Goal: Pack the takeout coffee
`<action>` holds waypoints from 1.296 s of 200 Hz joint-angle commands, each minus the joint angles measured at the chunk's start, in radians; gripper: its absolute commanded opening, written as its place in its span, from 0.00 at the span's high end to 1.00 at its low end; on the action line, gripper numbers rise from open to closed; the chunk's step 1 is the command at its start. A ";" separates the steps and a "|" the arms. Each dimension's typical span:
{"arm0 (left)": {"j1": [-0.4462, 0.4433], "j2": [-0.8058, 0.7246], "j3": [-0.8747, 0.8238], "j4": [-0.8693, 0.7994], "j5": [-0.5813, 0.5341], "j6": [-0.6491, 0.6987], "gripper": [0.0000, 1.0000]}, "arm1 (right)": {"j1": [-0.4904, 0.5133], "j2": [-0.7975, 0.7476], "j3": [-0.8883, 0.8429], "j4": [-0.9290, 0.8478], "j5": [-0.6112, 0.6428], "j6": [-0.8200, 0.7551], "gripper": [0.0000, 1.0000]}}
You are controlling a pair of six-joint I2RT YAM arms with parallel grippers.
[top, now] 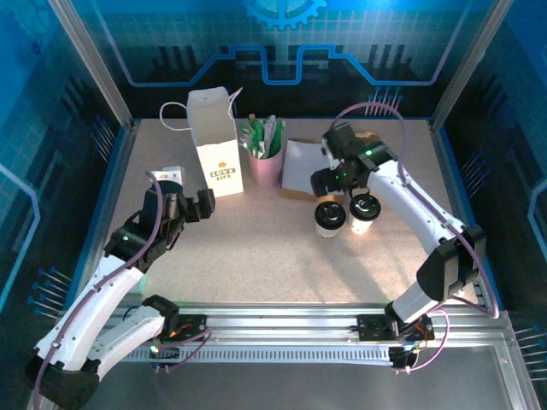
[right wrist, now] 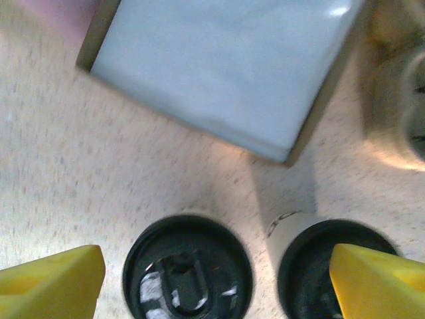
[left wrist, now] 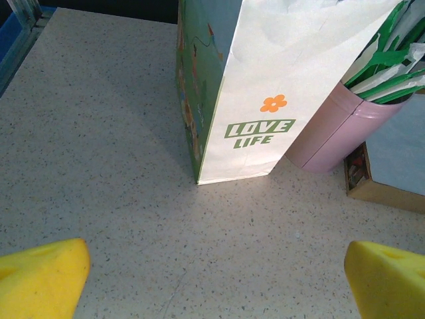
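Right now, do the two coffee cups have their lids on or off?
On. A black lid sits on the left cup, a second lid on the right cup; both cups stand upright.

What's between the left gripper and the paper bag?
Only bare tabletop lies between the left gripper and the paper bag, as the left wrist view shows.

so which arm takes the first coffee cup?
Right. The right gripper hangs open directly over the lidded cups, with one lid between its fingertips in the wrist view. The left gripper, also open, faces the paper bag, across the table from them.
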 commanded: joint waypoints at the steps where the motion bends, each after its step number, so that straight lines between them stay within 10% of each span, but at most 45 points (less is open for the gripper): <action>1: 0.008 -0.005 0.006 0.011 0.021 0.008 0.01 | -0.100 0.036 0.062 0.026 0.055 0.030 0.14; 127: 0.007 -0.011 0.000 0.023 0.057 0.000 0.01 | -0.398 0.559 0.478 -0.027 -0.009 -0.011 0.26; 259: 0.010 0.023 0.000 0.025 0.038 0.011 0.01 | -0.432 0.741 0.626 -0.041 -0.009 -0.066 0.44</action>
